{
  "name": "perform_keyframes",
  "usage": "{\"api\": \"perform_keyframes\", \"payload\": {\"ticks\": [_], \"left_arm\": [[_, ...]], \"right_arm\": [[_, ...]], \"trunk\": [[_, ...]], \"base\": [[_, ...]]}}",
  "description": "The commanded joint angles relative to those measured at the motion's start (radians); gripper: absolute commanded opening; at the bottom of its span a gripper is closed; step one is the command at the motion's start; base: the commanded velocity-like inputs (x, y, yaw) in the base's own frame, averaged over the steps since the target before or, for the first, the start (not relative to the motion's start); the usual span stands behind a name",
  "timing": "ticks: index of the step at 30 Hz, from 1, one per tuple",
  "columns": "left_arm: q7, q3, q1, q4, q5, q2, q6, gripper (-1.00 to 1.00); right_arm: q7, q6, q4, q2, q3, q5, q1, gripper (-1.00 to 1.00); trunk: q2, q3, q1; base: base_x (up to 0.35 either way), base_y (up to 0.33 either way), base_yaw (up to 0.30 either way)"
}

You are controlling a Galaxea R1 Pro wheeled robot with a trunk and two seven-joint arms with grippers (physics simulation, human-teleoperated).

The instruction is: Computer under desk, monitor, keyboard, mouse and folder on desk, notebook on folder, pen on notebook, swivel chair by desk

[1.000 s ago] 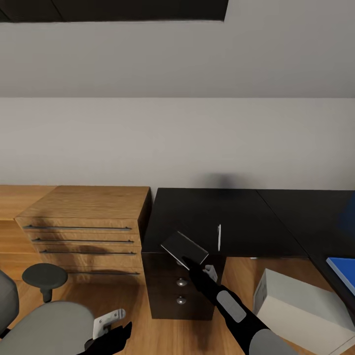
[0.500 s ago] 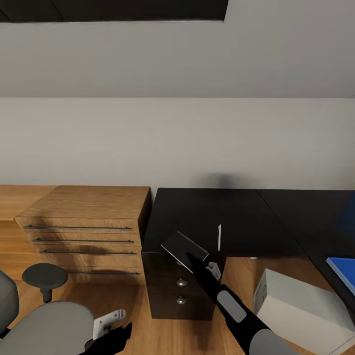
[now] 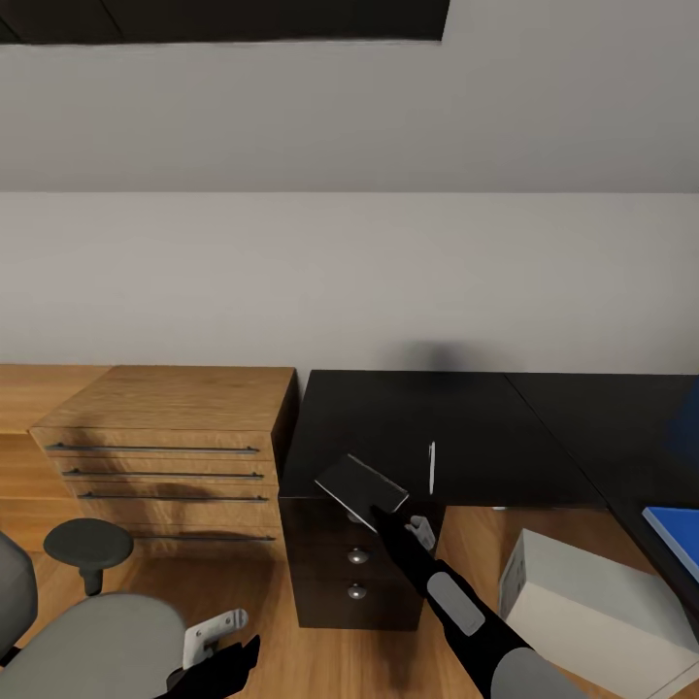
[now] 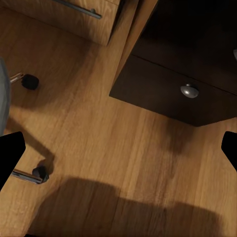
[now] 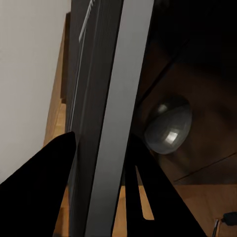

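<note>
Gripping folder (image 5: 106,118) edgewise beside drawer knob (image 5: 168,129)

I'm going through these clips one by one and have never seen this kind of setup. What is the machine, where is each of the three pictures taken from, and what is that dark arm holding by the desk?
These are simulator renders of a wheeled robot with two arms, each ending in a two-fingered pincer. The large picture is from a camera on its head, looking down over the arms. The other two are from cameras at each wrist, looking along the fingers.

In the head view the right pincer holds the folder, a thin grey rectangle, tilted at the front edge of the black desk. The right wrist view shows the folder edge-on between the fingers. A pen lies on the desk and the blue notebook farther right. The computer stands on the floor, and the chair is at lower left. The left wrist view looks at the floor and a drawer knob.
</note>
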Motion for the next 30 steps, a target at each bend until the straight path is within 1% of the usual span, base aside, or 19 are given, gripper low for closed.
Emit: {"api": "perform_keyframes", "payload": {"ticks": [1, 3, 13, 16, 20, 22, 24, 25, 26, 27, 28, 29, 30], "left_arm": [[0.007, 0.001, 0.000, -0.002, 0.011, -0.001, 0.004, 1.00], [0.006, 0.001, 0.000, -0.002, 0.011, -0.001, 0.004, 1.00], [0.010, 0.001, 0.000, -0.002, 0.010, -0.001, 0.004, 1.00], [0.011, -0.007, 0.000, -0.001, 0.009, -0.001, 0.003, 1.00], [0.012, -0.027, 0.000, 0.004, 0.009, -0.001, 0.003, 1.00], [0.012, -0.032, 0.000, 0.009, 0.008, -0.001, 0.002, 1.00], [0.012, -0.033, 0.000, 0.015, 0.008, -0.001, 0.002, 1.00], [0.012, -0.034, 0.000, 0.019, 0.008, -0.001, 0.002, 1.00], [0.012, -0.034, 0.000, 0.030, 0.008, -0.001, 0.000, 1.00], [0.012, -0.034, 0.000, 0.037, 0.008, -0.001, -0.001, 1.00], [0.012, -0.035, 0.000, 0.053, 0.008, -0.001, -0.008, 1.00], [0.012, -0.035, 0.000, 0.061, 0.008, -0.001, -0.014, 1.00], [0.013, -0.038, 0.000, 0.084, 0.008, -0.001, -0.038, 1.00]], "right_arm": [[0.002, 0.004, 0.002, 0.000, 0.004, -0.010, -0.001, -1.00], [0.002, 0.004, 0.001, 0.000, 0.004, -0.010, -0.001, -1.00], [0.005, 0.003, -0.004, 0.000, 0.003, -0.007, 0.001, -1.00], [0.005, 0.002, -0.040, -0.003, 0.002, -0.006, 0.002, -1.00], [0.000, 0.003, -0.147, -0.010, 0.001, -0.005, 0.036, -1.00], [-0.024, 0.003, -0.234, -0.024, 0.001, -0.004, 0.073, -1.00], [-0.087, 0.003, -0.329, -0.046, 0.001, -0.005, 0.109, -1.00], [-0.107, 0.003, -0.356, -0.052, 0.001, -0.005, 0.118, -1.00], [-0.147, 0.003, -0.411, -0.066, 0.001, -0.005, 0.138, -1.00], [-0.166, 0.003, -0.439, -0.074, 0.001, -0.005, 0.148, -1.00], [-0.201, 0.004, -0.494, -0.090, 0.001, -0.006, 0.169, -1.00], [-0.216, 0.004, -0.521, -0.097, 0.001, -0.006, 0.180, -1.00], [-0.248, 0.005, -0.588, -0.117, 0.000, -0.011, 0.209, -1.00]], "trunk": [[0.000, -0.001, 0.000], [0.000, -0.001, 0.000], [0.070, 0.031, -0.038], [0.091, 0.040, -0.050], [0.119, 0.052, -0.065], [0.133, 0.059, -0.073], [0.147, 0.065, -0.080], [0.154, 0.068, -0.084], [0.161, 0.071, -0.088], [0.168, 0.074, -0.092], [0.175, 0.078, -0.096], [0.182, 0.081, -0.100], [0.189, 0.084, -0.103]], "base": [[0.000, 0.000, 0.000], [0.000, 0.000, 0.000], [0.000, 0.000, 0.000], [0.000, 0.000, 0.000], [0.000, 0.000, 0.000], [0.000, 0.000, 0.000], [0.000, 0.000, 0.000], [0.000, 0.000, 0.000], [0.000, 0.000, 0.000], [0.000, 0.000, 0.000], [0.000, 0.000, 0.000], [0.000, 0.000, 0.000], [0.000, 0.000, 0.000]]}}
